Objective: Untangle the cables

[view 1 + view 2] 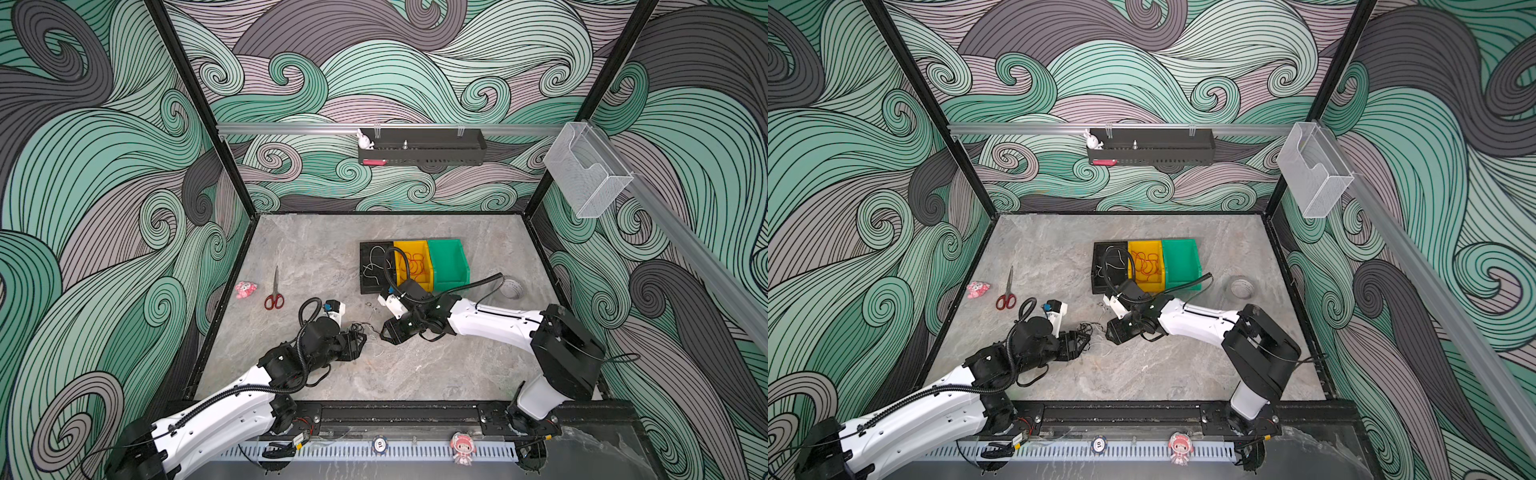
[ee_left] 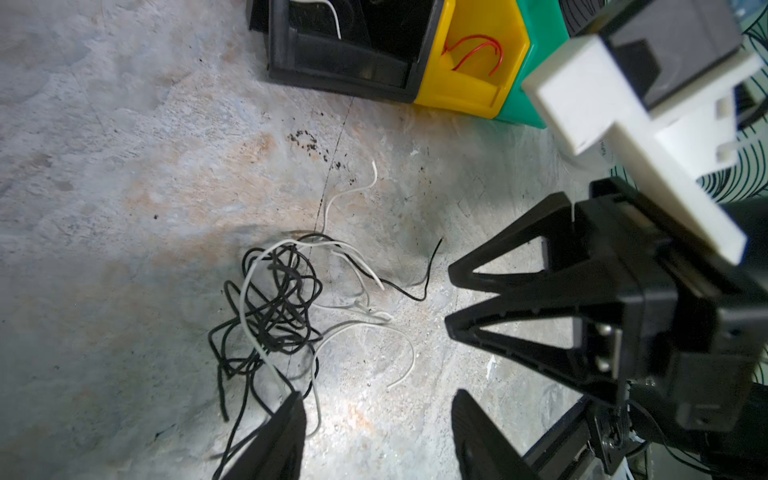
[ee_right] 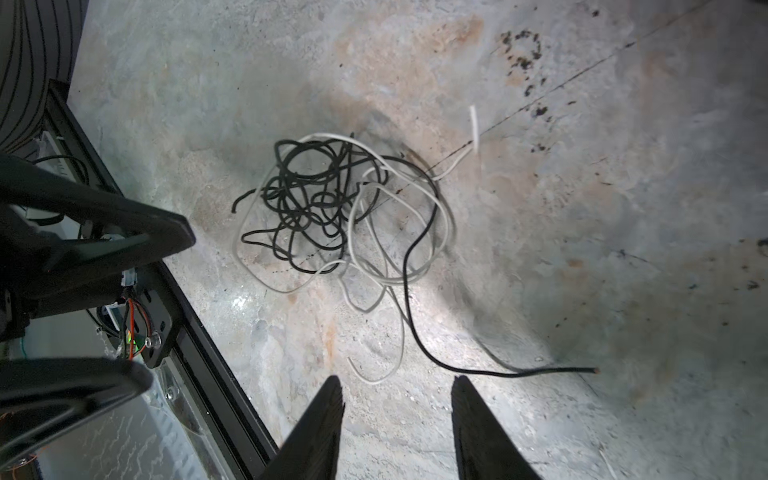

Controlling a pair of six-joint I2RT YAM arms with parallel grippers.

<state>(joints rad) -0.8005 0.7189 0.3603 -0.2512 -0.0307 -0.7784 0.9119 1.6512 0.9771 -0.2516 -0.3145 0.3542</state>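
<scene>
Counter [image 1: 436, 370] of mottled grey stone, teal swirl-patterned walls [image 1: 83, 166] around; black and white cables [image 3: 324, 208] lie tangled between my left pincer [image 2: 376, 399] and right pincer [image 3: 397, 380], both parted, empty

Black and white cables [image 3: 309, 195]: one loose tangle, flat on the table [image 3: 582, 208]. Black knotted densely at centre, white looped around it, free ends trailing out. Red cable [image 2: 478, 38] curled in yellow bin [image 2: 465, 89]. One white cable [image 2: 337, 25] in black bin [image 2: 340, 70].

Stone tabletop [image 1: 415, 374]: cables [image 2: 274, 307], bins [image 1: 449, 259] (scissors [image 1: 274, 297] too).
</scene>
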